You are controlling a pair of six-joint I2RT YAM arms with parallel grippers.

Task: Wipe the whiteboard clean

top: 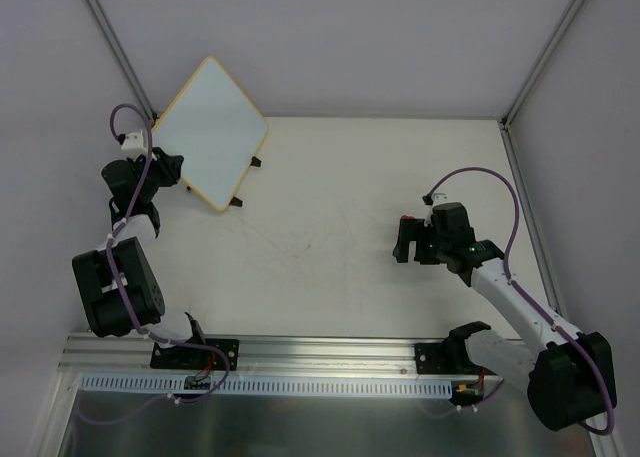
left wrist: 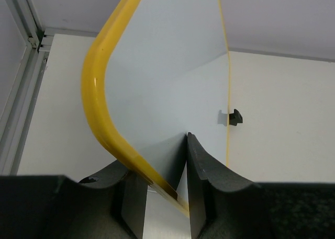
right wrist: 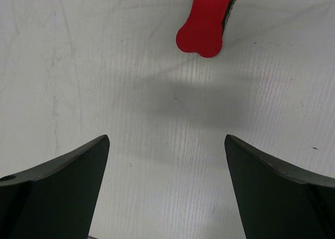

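You have the whiteboard [top: 210, 127] at the far-left corner of the table [top: 330, 237], tilted up off the surface with its white face toward the overhead camera; its upper corner shows against the back wall, close to the slanting metal post there; its two black feet [top: 257, 161] sit on the edge facing the middle of the table, and you cannot tell whether they touch the tabletop; your left gripper [top: 172, 172] is clamped on the board's near-left edge, and the left wrist view shows the tan-yellow frame [left wrist: 97, 98] pinched between the two dark fingers [left wrist: 201, 181]; the left wall stands just beside that arm; toward the right the tabletop runs bare and lightly scuffed from the board across to your right gripper [top: 405, 242], well apart from the board; its jaws stand wide apart above the surface, holding nothing; the red eraser [right wrist: 207, 19] lies flat on the table just ahead of them.
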